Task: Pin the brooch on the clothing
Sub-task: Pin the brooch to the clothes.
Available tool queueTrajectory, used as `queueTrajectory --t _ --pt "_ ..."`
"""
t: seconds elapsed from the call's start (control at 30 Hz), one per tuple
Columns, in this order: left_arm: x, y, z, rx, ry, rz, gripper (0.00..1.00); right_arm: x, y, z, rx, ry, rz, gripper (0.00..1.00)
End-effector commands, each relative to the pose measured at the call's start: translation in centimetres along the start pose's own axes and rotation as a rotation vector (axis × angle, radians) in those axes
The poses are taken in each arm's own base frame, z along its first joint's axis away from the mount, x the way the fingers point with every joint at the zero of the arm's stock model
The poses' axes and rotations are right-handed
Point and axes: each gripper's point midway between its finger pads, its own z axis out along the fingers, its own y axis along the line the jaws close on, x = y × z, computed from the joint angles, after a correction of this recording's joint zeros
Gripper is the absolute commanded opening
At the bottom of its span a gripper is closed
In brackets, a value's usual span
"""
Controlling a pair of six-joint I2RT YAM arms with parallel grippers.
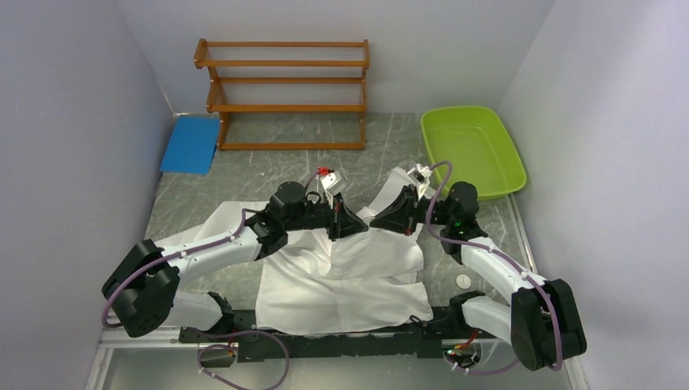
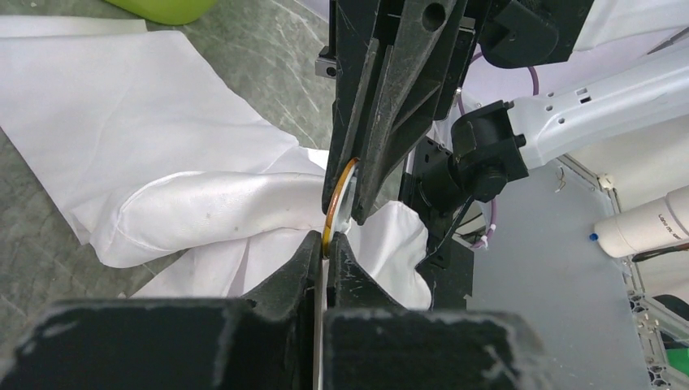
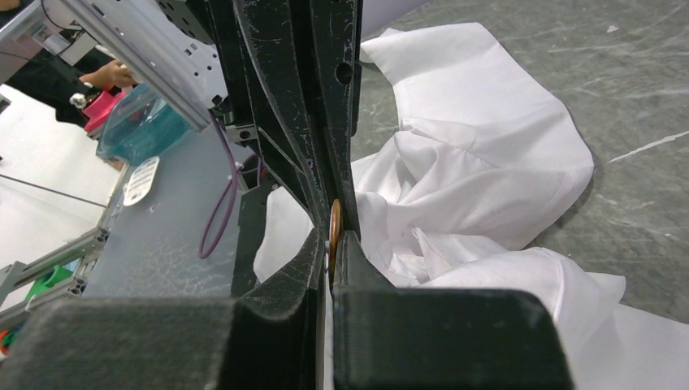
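The clothing, a white crumpled shirt (image 1: 349, 284), lies spread on the grey table between the two arms. Both grippers meet tip to tip above its upper edge. My left gripper (image 1: 351, 221) is shut on the lower rim of the brooch (image 2: 340, 203), a thin round disc with an orange-gold edge. From the opposite side my right gripper (image 1: 382, 219) is shut on the same brooch (image 3: 335, 223). In the left wrist view my own fingertips (image 2: 327, 244) pinch the disc, and shirt folds (image 2: 187, 203) bunch behind it. The right wrist view shows heaped fabric (image 3: 487, 179) right of the jaws.
A wooden rack (image 1: 284, 89) stands at the back wall, with a blue pad (image 1: 191, 145) to its left. A lime-green tub (image 1: 471, 150) sits at the back right. A small white disc (image 1: 463, 281) lies on the table by the right arm.
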Motion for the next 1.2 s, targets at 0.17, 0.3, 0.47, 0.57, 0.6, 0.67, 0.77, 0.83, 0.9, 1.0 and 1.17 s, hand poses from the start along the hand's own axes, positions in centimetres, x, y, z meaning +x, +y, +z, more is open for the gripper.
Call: queueTrajectory --t 0.17,0.3,0.47,0.57,0.6,0.67,0.77,0.83,0.9,1.0,1.17 --pt "-2.8 -0.6 -0.1 0.011 -0.108 0.066 0.29 -2.0 1.1 0.3 -0.035 -0.018 -0.086 0.00" --pt "-3.3 -0.9 0.0 0.024 -0.115 0.067 0.30 -2.1 1.3 0.4 -0.041 -0.018 -0.090 0.00" --pt "-3.9 -0.9 0.1 0.026 -0.134 0.079 0.12 -2.1 1.3 0.5 -0.040 -0.014 -0.090 0.00" --pt "-3.8 -0.8 -0.1 0.024 -0.144 0.075 0.03 -2.5 1.2 0.6 -0.025 -0.025 -0.087 0.11" --pt "-3.8 -0.8 -0.2 0.022 -0.149 0.070 0.03 -2.8 1.1 0.6 -0.011 -0.035 -0.086 0.30" --pt "-3.7 -0.8 -0.5 0.016 -0.162 0.062 0.03 -3.6 1.1 0.5 0.026 -0.061 -0.095 0.60" --pt "-3.6 -0.8 -1.1 0.002 -0.191 0.052 0.03 -5.1 0.7 0.0 0.128 -0.120 -0.121 0.80" --pt "-3.5 -0.8 -1.5 0.001 -0.217 0.047 0.03 -5.8 0.6 -0.5 0.200 -0.162 -0.147 0.88" --pt "-3.6 -1.1 -1.9 0.005 -0.243 0.045 0.03 -6.4 0.4 -1.3 0.277 -0.208 -0.162 0.93" --pt "-3.8 -1.5 -2.5 0.024 -0.290 0.060 0.03 -6.4 0.4 -2.7 0.371 -0.281 -0.178 0.98" --pt "-4.5 -2.8 -3.2 0.077 -0.346 0.107 0.03 -5.3 1.8 -3.5 0.357 -0.314 -0.187 1.00"
